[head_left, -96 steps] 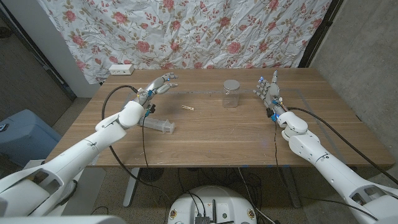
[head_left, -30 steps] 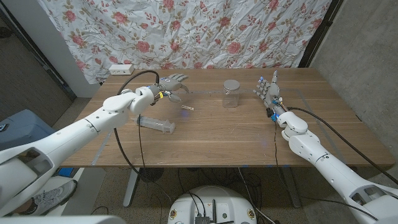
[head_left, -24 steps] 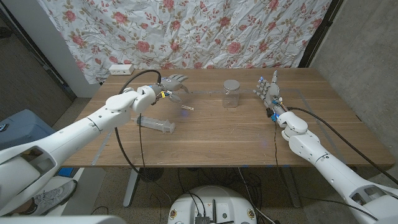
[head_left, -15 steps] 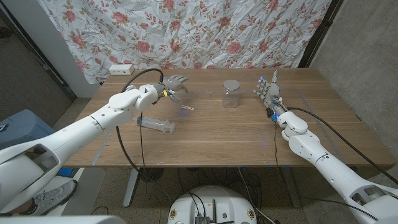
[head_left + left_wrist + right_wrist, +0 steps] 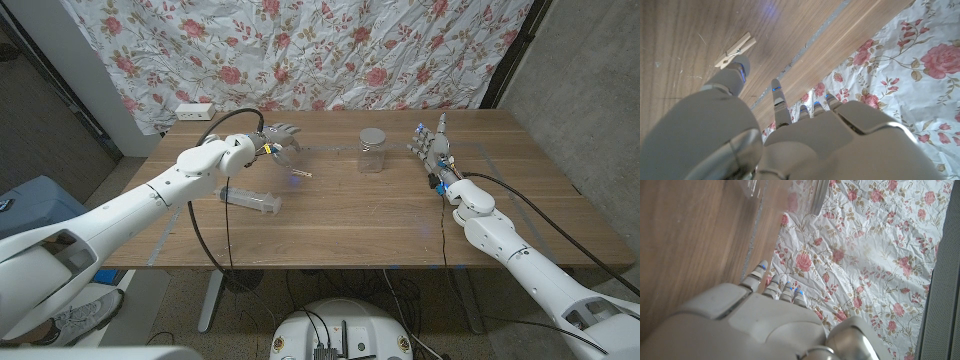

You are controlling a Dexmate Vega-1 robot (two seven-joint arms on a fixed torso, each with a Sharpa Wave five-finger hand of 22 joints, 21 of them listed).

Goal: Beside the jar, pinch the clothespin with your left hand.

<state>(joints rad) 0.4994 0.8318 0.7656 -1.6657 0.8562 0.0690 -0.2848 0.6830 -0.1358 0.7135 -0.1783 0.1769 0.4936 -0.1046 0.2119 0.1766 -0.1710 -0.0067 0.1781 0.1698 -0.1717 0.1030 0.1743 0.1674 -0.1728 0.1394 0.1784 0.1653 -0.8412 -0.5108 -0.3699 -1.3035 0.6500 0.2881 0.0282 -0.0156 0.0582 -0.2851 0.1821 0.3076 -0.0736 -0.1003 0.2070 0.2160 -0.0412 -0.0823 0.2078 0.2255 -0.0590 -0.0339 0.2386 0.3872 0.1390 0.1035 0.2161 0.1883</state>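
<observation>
A small wooden clothespin [image 5: 301, 173] lies on the table, left of a clear glass jar [image 5: 372, 150] with a grey lid. My left hand [image 5: 276, 139] hovers just behind and left of the clothespin, fingers spread, holding nothing. In the left wrist view the clothespin [image 5: 735, 49] lies just past my left hand's fingertips [image 5: 741, 63], apart from them. My right hand [image 5: 431, 141] stands upright at the right of the jar, fingers up and apart, with nothing in it. The jar's glass [image 5: 752, 187] shows blurred in the right wrist view.
A large plastic syringe [image 5: 251, 200] lies on the table in front of the left forearm. A white power strip [image 5: 193, 110] sits at the far left edge. A flowered cloth [image 5: 330, 50] hangs behind the wooden table [image 5: 360, 220].
My left hand has come down and turned near the clothespin and now hovers close behind it, drifting slightly back-left in the last second. The right hand, jar and clothespin have stayed put.
</observation>
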